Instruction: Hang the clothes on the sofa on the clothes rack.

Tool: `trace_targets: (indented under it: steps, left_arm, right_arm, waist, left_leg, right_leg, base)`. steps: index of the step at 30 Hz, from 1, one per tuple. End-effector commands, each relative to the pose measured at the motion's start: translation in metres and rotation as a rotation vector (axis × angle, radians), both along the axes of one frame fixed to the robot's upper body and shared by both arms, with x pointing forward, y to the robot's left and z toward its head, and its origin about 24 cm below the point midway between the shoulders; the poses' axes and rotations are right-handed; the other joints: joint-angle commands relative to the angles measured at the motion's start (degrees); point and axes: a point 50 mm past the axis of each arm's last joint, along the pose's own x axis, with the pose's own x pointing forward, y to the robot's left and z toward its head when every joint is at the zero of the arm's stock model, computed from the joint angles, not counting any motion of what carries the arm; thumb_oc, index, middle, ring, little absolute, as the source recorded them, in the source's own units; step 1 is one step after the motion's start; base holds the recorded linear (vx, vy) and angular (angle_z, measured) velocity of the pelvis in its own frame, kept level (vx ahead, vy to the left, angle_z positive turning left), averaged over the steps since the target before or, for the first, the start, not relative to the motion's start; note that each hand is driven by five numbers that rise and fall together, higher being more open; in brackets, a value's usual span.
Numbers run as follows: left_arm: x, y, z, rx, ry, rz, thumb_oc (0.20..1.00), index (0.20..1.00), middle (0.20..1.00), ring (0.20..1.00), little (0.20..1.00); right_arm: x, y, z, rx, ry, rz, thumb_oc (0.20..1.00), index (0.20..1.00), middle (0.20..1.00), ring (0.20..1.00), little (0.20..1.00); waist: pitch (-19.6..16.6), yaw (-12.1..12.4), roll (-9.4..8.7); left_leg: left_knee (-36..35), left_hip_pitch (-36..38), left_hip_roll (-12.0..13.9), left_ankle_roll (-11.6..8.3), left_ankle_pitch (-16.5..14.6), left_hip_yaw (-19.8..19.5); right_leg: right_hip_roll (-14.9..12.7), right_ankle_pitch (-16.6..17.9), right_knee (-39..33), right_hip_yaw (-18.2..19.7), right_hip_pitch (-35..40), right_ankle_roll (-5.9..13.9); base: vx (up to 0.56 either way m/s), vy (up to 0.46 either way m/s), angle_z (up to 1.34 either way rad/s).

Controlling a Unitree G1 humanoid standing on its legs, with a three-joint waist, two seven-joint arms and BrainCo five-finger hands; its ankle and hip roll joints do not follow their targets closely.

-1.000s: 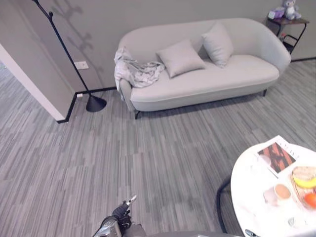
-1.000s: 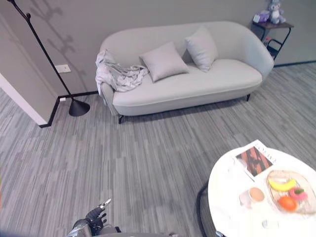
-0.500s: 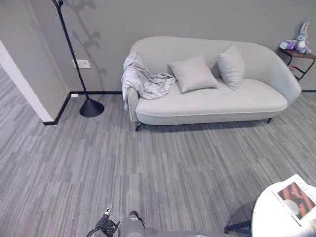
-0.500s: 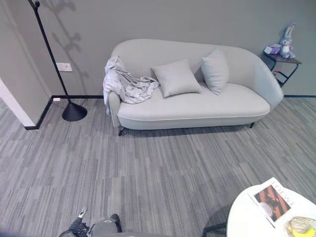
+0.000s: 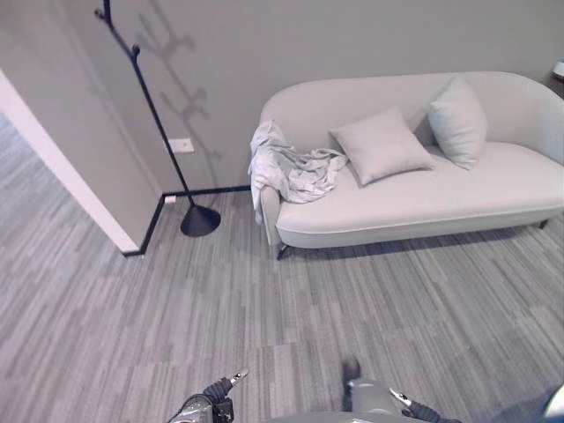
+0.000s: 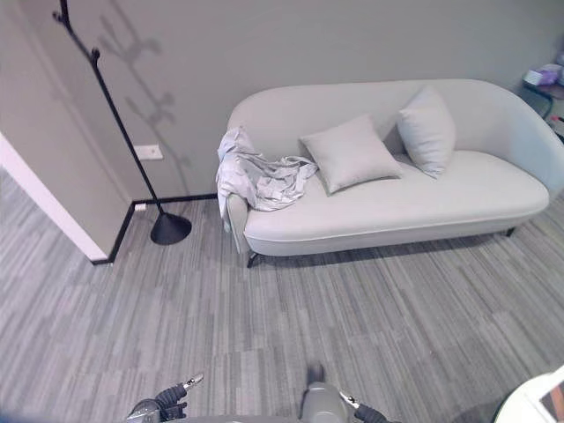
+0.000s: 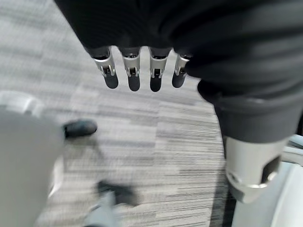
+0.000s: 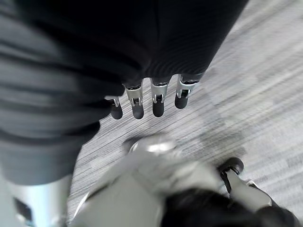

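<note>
The clothes [image 5: 291,170] lie crumpled over the sofa's [image 5: 423,194] left arm, well apart from both hands. The rack [image 5: 154,115] stands just left of the sofa. Left hand [image 7: 137,71] and right hand [image 8: 151,97] hang with fingers relaxed, holding nothing.

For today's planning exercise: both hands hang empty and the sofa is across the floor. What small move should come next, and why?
Probably step forward toward the sofa's left armrest: the crumpled clothes lie draped there, across bare floor from the open left hand and right hand. The clothes rack stands just left of it.
</note>
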Motion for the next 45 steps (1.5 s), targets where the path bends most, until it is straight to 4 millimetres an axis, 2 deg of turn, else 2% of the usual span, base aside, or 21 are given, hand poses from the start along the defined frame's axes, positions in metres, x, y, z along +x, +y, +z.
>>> trace_targets:
  steps: [1, 2, 3, 4, 5, 6, 7, 8, 9, 13, 14, 18, 23, 27, 31, 33, 34, 36, 37, 40, 45]
  left_arm:
    - [0.006, -0.007, 0.000, -0.006, -0.021, 0.010, 1.000, 1.000, 1.000, 1.000, 1.000]
    - [0.001, -0.009, -0.001, -0.019, -0.008, 0.022, 1.000, 1.000, 1.000, 1.000, 1.000]
    - [-0.009, -0.010, -0.003, -0.024, 0.023, 0.018, 1.000, 1.000, 1.000, 1.000, 1.000]
    - [-0.008, -0.011, -0.003, -0.023, 0.020, 0.024, 1.000, 1.000, 1.000, 1.000, 1.000]
    - [-0.002, -0.012, -0.002, -0.026, -0.004, 0.040, 1.000, 1.000, 1.000, 1.000, 1.000]
    - [0.012, -0.017, 0.000, -0.036, -0.060, 0.066, 1.000, 1.000, 1.000, 1.000, 1.000]
    - [0.020, -0.016, 0.002, -0.029, -0.087, 0.090, 1.000, 1.000, 1.000, 1.000, 1.000]
    - [0.021, -0.016, 0.003, -0.029, -0.092, 0.102, 1.000, 1.000, 1.000, 1.000, 1.000]
    - [0.020, -0.021, 0.002, -0.067, -0.095, 0.156, 1.000, 1.000, 1.000, 1.000, 1.000]
    - [0.023, -0.023, 0.003, -0.071, -0.127, 0.184, 1.000, 1.000, 1.000, 1.000, 1.000]
    - [0.025, -0.028, 0.003, -0.084, -0.136, 0.178, 1.000, 1.000, 1.000, 1.000, 1.000]
    - [0.031, -0.038, 0.004, -0.101, -0.157, 0.162, 1.000, 1.000, 1.000, 1.000, 1.000]
    - [0.032, -0.045, 0.004, -0.082, -0.159, 0.109, 1.000, 1.000, 1.000, 1.000, 1.000]
    - [0.026, -0.048, 0.003, -0.072, -0.145, 0.077, 1.000, 1.000, 1.000, 1.000, 1.000]
    - [0.026, -0.041, 0.003, -0.045, -0.136, 0.023, 1.000, 1.000, 1.000, 1.000, 1.000]
    - [0.030, -0.038, 0.004, -0.034, -0.151, 0.023, 1.000, 1.000, 1.000, 1.000, 1.000]
    - [0.033, -0.030, 0.006, -0.010, -0.170, 0.031, 1.000, 1.000, 1.000, 1.000, 1.000]
    - [0.029, -0.028, 0.005, -0.008, -0.164, 0.032, 1.000, 1.000, 1.000, 1.000, 1.000]
    - [0.018, -0.022, 0.003, -0.001, -0.135, 0.059, 1.000, 1.000, 1.000, 1.000, 1.000]
    - [0.021, -0.020, 0.004, 0.015, -0.149, 0.093, 1.000, 1.000, 1.000, 1.000, 1.000]
    - [0.039, -0.017, 0.010, 0.049, -0.214, 0.037, 1.000, 1.000, 1.000, 1.000, 1.000]
  right_arm:
    - [0.016, -0.008, 0.006, -0.039, -0.048, 0.051, 1.000, 1.000, 1.000, 1.000, 1.000]
    - [0.013, -0.011, 0.006, -0.052, -0.043, 0.076, 1.000, 1.000, 1.000, 1.000, 1.000]
    - [0.015, -0.009, 0.007, -0.056, -0.057, 0.138, 1.000, 1.000, 1.000, 1.000, 1.000]
    - [0.018, -0.012, 0.009, -0.071, -0.063, 0.173, 1.000, 1.000, 1.000, 1.000, 1.000]
    - [0.027, -0.016, 0.013, -0.109, -0.090, 0.244, 1.000, 1.000, 1.000, 1.000, 1.000]
    - [0.066, -0.023, 0.039, -0.211, -0.271, 0.405, 1.000, 1.000, 1.000, 1.000, 1.000]
    - [0.087, -0.029, 0.062, -0.295, -0.398, 0.461, 1.000, 1.000, 1.000, 1.000, 1.000]
    - [0.094, -0.033, 0.070, -0.343, -0.430, 0.478, 1.000, 1.000, 1.000, 1.000, 1.000]
    - [0.124, -0.040, 0.106, -0.484, -0.590, 0.564, 1.000, 1.000, 1.000, 1.000, 1.000]
    - [0.143, -0.043, 0.141, -0.612, -0.738, 0.624, 1.000, 1.000, 1.000, 1.000, 1.000]
    - [0.152, -0.040, 0.154, -0.669, -0.809, 0.648, 1.000, 1.000, 1.000, 1.000, 1.000]
    - [0.160, -0.031, 0.158, -0.701, -0.848, 0.697, 1.000, 1.000, 1.000, 1.000, 1.000]
    - [0.168, -0.017, 0.150, -0.751, -0.843, 0.825, 1.000, 1.000, 1.000, 1.000, 1.000]
    - [0.171, -0.011, 0.148, -0.805, -0.844, 0.925, 1.000, 1.000, 1.000, 1.000, 1.000]
    - [0.175, -0.002, 0.142, -0.871, -0.851, 0.981, 1.000, 1.000, 1.000, 1.000, 1.000]
    - [0.177, 0.003, 0.141, -0.866, -0.861, 0.983, 1.000, 1.000, 1.000, 1.000, 1.000]
    - [0.183, 0.016, 0.141, -0.870, -0.898, 1.021, 1.000, 1.000, 1.000, 1.000, 1.000]
    - [0.184, 0.018, 0.140, -0.873, -0.896, 1.045, 1.000, 1.000, 1.000, 1.000, 1.000]
    - [0.198, 0.022, 0.142, -0.945, -0.894, 1.067, 1.000, 1.000, 1.000, 1.000, 1.000]
    - [0.214, 0.015, 0.144, -1.023, -0.868, 0.952, 1.000, 1.000, 1.000, 1.000, 1.000]
    - [0.241, -0.019, 0.161, -1.192, -0.760, 0.708, 1.000, 1.000, 1.000, 1.000, 1.000]
  waist:
    - [1.9, -3.2, 3.22]
    - [1.6, -3.0, 2.70]
    - [1.0, -2.4, 2.16]
    - [0.9, -2.5, 2.66]
    - [0.7, -2.2, 3.04]
    - [0.2, -2.2, 2.25]
    - [0.4, -1.6, 1.17]
    - [0.7, -0.8, 0.67]
    - [1.8, 0.8, 0.23]
    - [1.6, 1.5, 0.81]
    - [1.2, 1.7, 1.67]
    - [0.3, 1.9, 3.25]
    - [-0.5, 2.8, 5.01]
    - [-1.6, 2.9, 5.90]
    - [-2.5, 4.1, 5.71]
    - [-2.6, 4.4, 5.34]
    - [-2.4, 5.6, 4.87]
    - [-2.4, 6.0, 4.63]
    - [-0.8, 7.8, 4.28]
    - [1.2, 9.1, 4.29]
    - [4.5, 12.3, 5.99]
  left_leg:
    - [2.0, 2.7, 2.6, -5.04, 0.7, -2.7]
    - [2.6, 5.0, 2.1, -5.09, -1.4, -4.6]
    - [3.7, 7.2, 2.2, -5.29, -3.1, -5.9]
    - [5.2, 7.7, 3.2, -5.87, -2.4, -6.8]
    - [12.4, 5.3, 4.5, -7.62, 1.2, -7.4]
    - [27.4, -1.0, 10.7, -11.78, 12.6, -1.8]
    - [38.7, -4.9, 15.9, -13.94, 18.6, 3.2]
    - [41.9, -6.5, 17.7, -13.88, 18.7, 5.6]
    - [40.6, -12.0, 20.0, -13.51, 16.3, 9.7]
    - [27.2, -12.7, 21.0, -13.50, 16.3, 11.5]
    - [16.9, -13.1, 21.1, -13.45, 17.1, 11.1]
    - [3.2, -12.2, 23.0, -14.57, 21.8, 7.4]
    - [-0.2, -11.3, 27.7, -17.66, 28.7, 3.0]
    - [-0.4, -10.9, 28.0, -18.03, 26.4, 4.4]
    - [-0.2, -11.8, 23.8, -16.72, 21.0, 6.8]
    - [-0.2, -12.2, 22.7, -16.20, 20.2, 6.8]
    - [-0.6, -13.2, 20.0, -14.89, 18.4, 6.3]
    - [-0.4, -13.7, 19.5, -14.58, 18.1, 6.3]
    - [2.7, -17.8, 18.4, -14.31, 16.7, 5.5]
    - [6.6, -23.4, 18.2, -14.33, 16.2, 3.8]
    - [10.2, -31.6, 17.8, -14.14, 16.4, 1.0]
  right_leg:
    - [-0.1, 10.4, -6.8, 4.8, 4.8, 2.27]
    - [-0.5, 11.0, -6.8, 6.8, 6.4, 2.31]
    - [-1.0, 11.9, -3.8, 5.3, 7.2, 1.72]
    - [-0.2, 11.6, -2.2, 4.8, 7.3, 1.15]
    - [0.6, 11.1, -1.0, 3.7, 8.7, 0.20]
    - [1.6, 9.1, -2.8, -0.2, 13.9, -2.53]
    - [3.2, 6.8, -4.6, -2.1, 17.8, -5.10]
    - [3.8, 5.5, -5.5, -2.3, 19.9, -5.76]
    - [4.7, 3.2, -6.7, -2.7, 24.0, -6.29]
    - [4.1, 1.8, -6.8, -3.8, 25.4, -5.15]
    - [4.0, 0.3, -6.8, -3.9, 26.3, -4.28]
    - [3.5, -1.8, -6.6, -4.3, 28.7, -3.47]
    - [2.6, -4.2, -5.5, -3.6, 31.3, -2.39]
    - [1.4, -5.0, -6.2, -4.0, 32.9, -1.09]
    - [-3.4, -4.0, -5.9, -5.5, 33.0, 0.39]
    - [-4.4, -3.6, -5.5, -5.7, 32.1, 0.82]
    - [-6.4, -2.1, -6.0, -6.0, 30.3, 2.15]
    - [-6.9, -1.8, -6.2, -6.2, 29.9, 2.46]
    - [-8.1, -0.5, -6.8, -7.3, 27.9, 3.23]
    - [-8.3, 0.3, -6.8, -7.8, 25.6, 3.15]
    - [-8.7, 1.1, -6.1, -8.9, 21.6, 3.19]
  base:
    - [0.55, -0.243, 0.53]
    - [0.71, -0.411, 0.91]
    - [0.69, -0.464, 1.28]
    - [0.62, -0.541, 1.34]
    - [0.62, -0.705, 1.05]
    - [0.70, -0.897, 0.52]
    - [0.62, -0.794, 0.68]
    - [0.56, -0.567, 0.49]
    - [0.40, -0.255, 0.42]
    - [0.22, -0.011, -0.54]
    - [0.26, 0.125, -0.46]
    - [0.26, 0.136, -0.31]
    - [0.25, 0.161, -0.36]
    - [0.25, 0.209, 0.40]
    - [0.22, 0.246, 0.53]
    - [0.13, 0.202, 0.40]
    - [0.11, 0.173, 0.47]
    - [0.10, 0.132, 0.36]
    - [0.03, 0.068, 0.15]
    - [-0.04, 0.011, 0.17]
    - [-0.04, -0.006, 0.28]
